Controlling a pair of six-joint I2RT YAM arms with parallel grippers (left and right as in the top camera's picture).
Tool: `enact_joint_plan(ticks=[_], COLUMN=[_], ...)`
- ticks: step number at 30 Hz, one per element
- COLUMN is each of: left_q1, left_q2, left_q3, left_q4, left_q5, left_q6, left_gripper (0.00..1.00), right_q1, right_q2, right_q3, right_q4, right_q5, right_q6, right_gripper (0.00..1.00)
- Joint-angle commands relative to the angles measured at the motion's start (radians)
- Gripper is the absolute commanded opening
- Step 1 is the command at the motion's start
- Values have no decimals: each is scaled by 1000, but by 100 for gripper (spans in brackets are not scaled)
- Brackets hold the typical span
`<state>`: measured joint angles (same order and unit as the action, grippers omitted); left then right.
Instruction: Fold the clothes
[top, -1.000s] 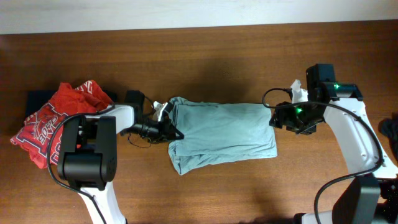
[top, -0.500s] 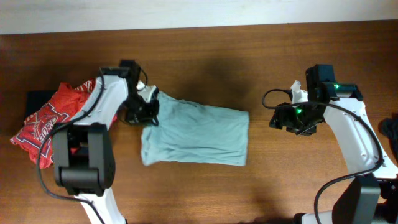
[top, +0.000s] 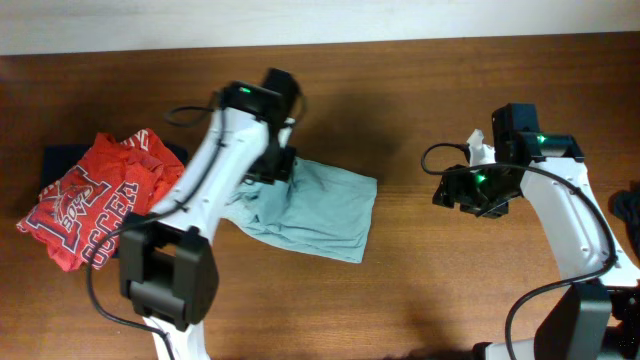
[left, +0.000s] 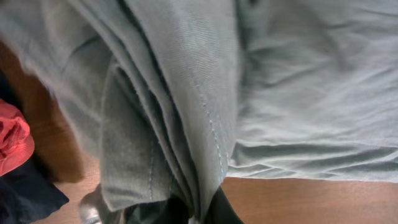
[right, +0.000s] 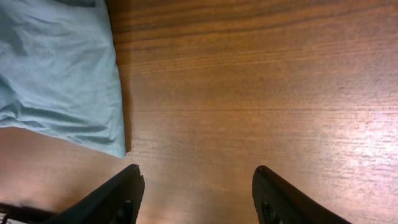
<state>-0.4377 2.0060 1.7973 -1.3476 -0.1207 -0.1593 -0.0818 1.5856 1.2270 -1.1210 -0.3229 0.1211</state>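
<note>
Left jaws clamp the T-shirt's (top: 325, 205) bunched edge, lifting it off the table. Right jaws hang wide and empty at three o'clock.

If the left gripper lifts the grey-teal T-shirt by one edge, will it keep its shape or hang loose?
Probably floppy: the T-shirt bunches into soft pleats where the left gripper pinches it. Likely light, since its thin layers lie flat on the table. It may slide rather than catch on that smooth wood.
</note>
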Motion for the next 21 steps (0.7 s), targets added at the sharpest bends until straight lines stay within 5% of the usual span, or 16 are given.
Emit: enact_joint_plan(ticks=[1,8,18,21], left_q1=[-82,-241,-376,-416], left_q2=[-26,-25,4,35], left_q3=[18,18,18,18], left_q4=[-5,5,50,9], left_q5=[-139,-229,-263,-371], left_q6=[-96,-193,-246,-319], left_gripper=[0,0,0,0], right_q1=[-5,-48,-230,-239], right_q2=[-9,-9,-9,-9], right_q3=[9,9,9,9], right_q4=[-9,-11,13,14], right_q5=[-18,28,-9,-18], right_q6=[39,211,225,225], right_gripper=[61,62,63,63])
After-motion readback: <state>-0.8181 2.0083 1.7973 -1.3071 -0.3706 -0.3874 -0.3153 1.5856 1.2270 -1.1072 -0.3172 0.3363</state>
